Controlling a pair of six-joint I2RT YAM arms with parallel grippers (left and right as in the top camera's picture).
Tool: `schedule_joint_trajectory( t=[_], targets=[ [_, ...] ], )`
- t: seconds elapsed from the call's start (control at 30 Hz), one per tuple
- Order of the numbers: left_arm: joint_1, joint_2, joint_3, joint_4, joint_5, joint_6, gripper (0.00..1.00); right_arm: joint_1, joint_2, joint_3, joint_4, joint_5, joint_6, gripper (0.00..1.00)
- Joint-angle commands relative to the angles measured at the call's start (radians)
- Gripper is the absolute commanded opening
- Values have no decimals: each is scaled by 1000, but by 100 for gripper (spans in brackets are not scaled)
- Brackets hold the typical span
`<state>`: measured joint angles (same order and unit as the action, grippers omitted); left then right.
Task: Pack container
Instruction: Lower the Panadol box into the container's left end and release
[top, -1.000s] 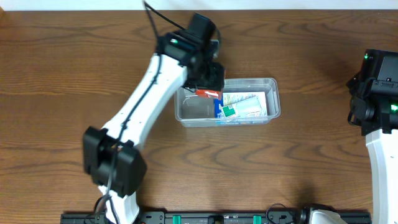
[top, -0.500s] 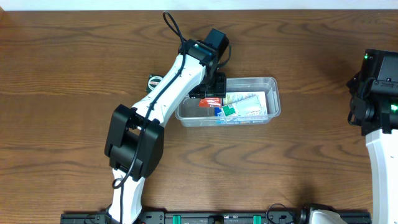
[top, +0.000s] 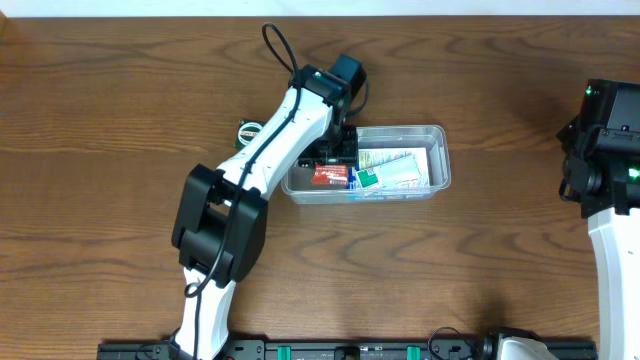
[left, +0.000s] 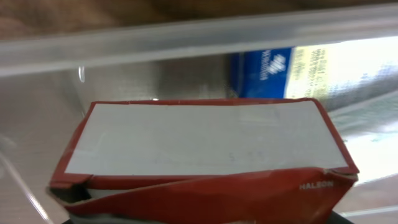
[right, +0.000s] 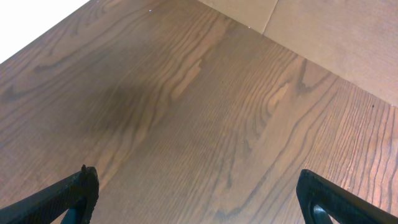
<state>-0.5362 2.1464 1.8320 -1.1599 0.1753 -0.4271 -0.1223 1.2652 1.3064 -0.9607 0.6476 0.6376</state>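
Note:
The clear plastic container (top: 444, 160) sits at the table's middle. It holds a blue and white packet (top: 390, 170) and a small green packet (top: 368, 179). My left gripper (top: 334, 158) reaches down into the container's left end and is shut on a red box (top: 329, 176) with a white face. In the left wrist view the red box (left: 205, 155) fills the frame, with the container's rim (left: 186, 37) and the blue packet (left: 267, 68) behind it; the fingers are hidden. My right gripper (right: 199, 199) is open and empty over bare wood at the far right.
A small round green and white item (top: 248, 131) lies on the table just left of my left arm. The right arm's body (top: 605, 150) stands at the right edge. The table's far edge shows in the right wrist view (right: 273, 18).
My left gripper has lowered the red box from above the container's left rim down into its left end. The right arm has not moved.

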Motion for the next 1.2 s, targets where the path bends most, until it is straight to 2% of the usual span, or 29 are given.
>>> schedule_joint_trajectory(
  t=[0.0, 0.6, 1.17],
  targets=[
    [0, 19, -11, -22, -15, -12, 61, -8, 3, 2, -1, 22, -14, 99],
    [0, 19, -15, 32, -48, -20, 61, -8, 3, 2, -1, 14, -14, 99],
    [5, 19, -126, 158, -71, -29, 62, -8, 3, 2, -1, -2, -14, 99]
  ],
)
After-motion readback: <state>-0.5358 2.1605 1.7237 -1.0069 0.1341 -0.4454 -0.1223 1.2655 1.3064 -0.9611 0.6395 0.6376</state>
